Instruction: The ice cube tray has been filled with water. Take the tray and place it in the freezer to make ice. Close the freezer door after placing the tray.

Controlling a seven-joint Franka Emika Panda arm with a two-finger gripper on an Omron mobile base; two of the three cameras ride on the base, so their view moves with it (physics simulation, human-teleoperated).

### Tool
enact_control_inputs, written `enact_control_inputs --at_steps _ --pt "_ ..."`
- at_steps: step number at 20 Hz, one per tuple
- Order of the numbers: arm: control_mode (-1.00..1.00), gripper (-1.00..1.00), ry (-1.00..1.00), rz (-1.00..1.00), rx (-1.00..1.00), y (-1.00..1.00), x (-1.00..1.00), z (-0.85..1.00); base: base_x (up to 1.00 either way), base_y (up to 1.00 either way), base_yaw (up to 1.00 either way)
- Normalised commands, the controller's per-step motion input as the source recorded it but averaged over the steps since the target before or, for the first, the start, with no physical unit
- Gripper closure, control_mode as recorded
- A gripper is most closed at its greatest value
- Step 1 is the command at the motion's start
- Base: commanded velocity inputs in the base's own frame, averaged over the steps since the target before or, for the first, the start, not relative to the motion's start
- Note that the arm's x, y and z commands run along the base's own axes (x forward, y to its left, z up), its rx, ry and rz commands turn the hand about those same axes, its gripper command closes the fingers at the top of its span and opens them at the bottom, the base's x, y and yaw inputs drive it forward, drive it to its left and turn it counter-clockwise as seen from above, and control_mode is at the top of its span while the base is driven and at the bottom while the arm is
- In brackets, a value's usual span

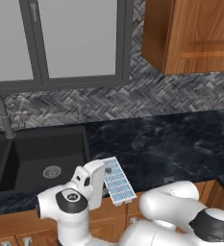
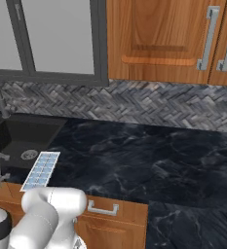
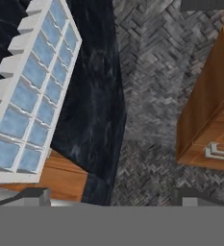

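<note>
Here, lying flat on the dark marble counter (image 2: 149, 160) at its front edge, just right of the black sink (image 1: 41, 161): the ice cube tray (image 1: 117, 181), white, two rows of square cells, one end jutting slightly past the counter lip over the wooden drawer fronts (image 2: 112, 221). Filling those cells: the water (image 3: 31, 96), pale blue. Hovering close beside the tray and not touching it: the gripper (image 3: 111, 194), jaws spread wide, dark fingertips (image 3: 34, 194) empty, nothing between them. Looming at the left of the hand view: the tray, tilted by the camera's roll. Running behind the counter: a grey herringbone backsplash (image 2: 149, 107), wooden wall cabinets (image 2: 168, 39) above it, a window (image 1: 60, 41) over the sink.
</note>
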Motion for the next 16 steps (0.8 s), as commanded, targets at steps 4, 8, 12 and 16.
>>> enact_control_inputs --at_steps 4,8,12,16 --pt "-1.0 -1.0 0.0 0.0 -0.04 0.01 -0.3 -0.08 0.0 0.0 0.0" --pt "-1.0 -1.0 0.0 0.0 -0.08 0.0 -0.14 -0.2 0.0 0.0 0.0" --pt "-1.0 -1.0 0.01 0.0 -0.15 0.0 0.0 -0.22 0.0 0.0 0.0" --pt "-1.0 -1.0 0.0 0.0 -0.09 0.0 0.0 -0.15 0.0 0.0 0.0"
